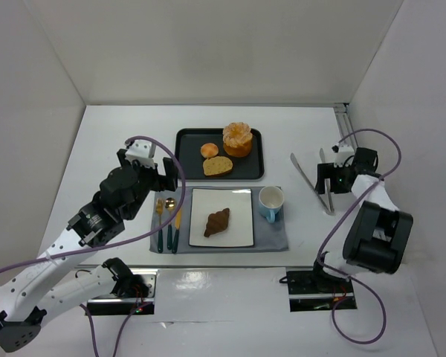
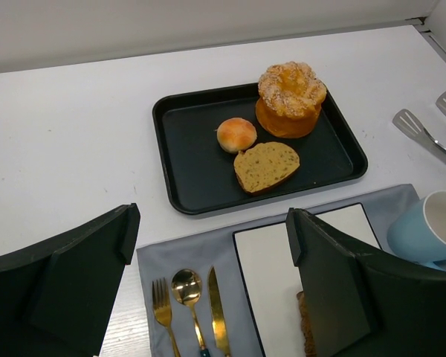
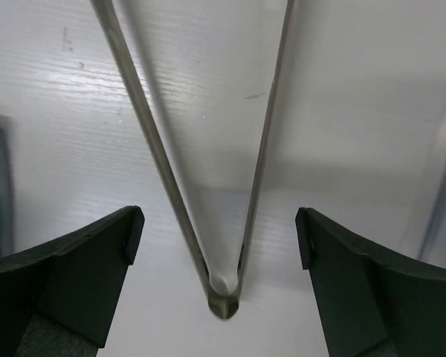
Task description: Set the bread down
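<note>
Already plated: bread lying at the centre of the white plate.
Left gripper, jaws wide and empty, hangs left of the plate; right gripper, wide, straddles tongs right of it, presumably to grasp.

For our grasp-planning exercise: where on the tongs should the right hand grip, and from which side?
Probably just past the hinge, from straight above: the tongs lie flat on the table, and both arms converge there between the fingers of the open right hand.
</note>
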Tool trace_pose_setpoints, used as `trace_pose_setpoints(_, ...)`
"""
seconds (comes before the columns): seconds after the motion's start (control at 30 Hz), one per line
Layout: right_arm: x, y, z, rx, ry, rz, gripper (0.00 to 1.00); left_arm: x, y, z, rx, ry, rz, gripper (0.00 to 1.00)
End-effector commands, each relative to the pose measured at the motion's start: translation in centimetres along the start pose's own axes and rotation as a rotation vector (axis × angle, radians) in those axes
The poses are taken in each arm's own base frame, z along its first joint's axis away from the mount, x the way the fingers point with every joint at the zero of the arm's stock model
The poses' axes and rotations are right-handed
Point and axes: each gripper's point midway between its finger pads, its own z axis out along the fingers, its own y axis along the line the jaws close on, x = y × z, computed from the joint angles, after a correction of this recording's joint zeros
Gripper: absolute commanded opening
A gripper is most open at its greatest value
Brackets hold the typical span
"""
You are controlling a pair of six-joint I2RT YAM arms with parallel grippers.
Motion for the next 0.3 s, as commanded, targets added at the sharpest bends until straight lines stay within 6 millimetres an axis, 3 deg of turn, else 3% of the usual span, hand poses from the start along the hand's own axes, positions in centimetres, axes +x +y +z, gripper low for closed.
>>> trace_pose_setpoints(0.0, -5.8, 1.3, -5.3, -0.001, -0.193, -0.079, 1.0, -1.6, -0.4, -0.2, 0.024, -0.056, -0.042, 0.99)
trace_pose_setpoints(0.03, -7.4, 1.6, -7.1, 0.024, -0.246, -0.097, 1.0, -1.6, -0.4, -0.2, 0.024, -0.056, -0.042, 0.99)
trace_pose_setpoints(0.17, -9.6, 2.5, -9.8, 0.074, -0.343, -0.068, 1.0, -1.6, -0.4, -0.2, 0.024, -0.056, -0.042, 0.99)
trace_pose_setpoints(0.27, -10.4, 3.3, -10.2, 0.091, -0.379, 0.008, 1.0, -1.5, -0.5, -0.3, 0.033, -0.055, -0.042, 0.99)
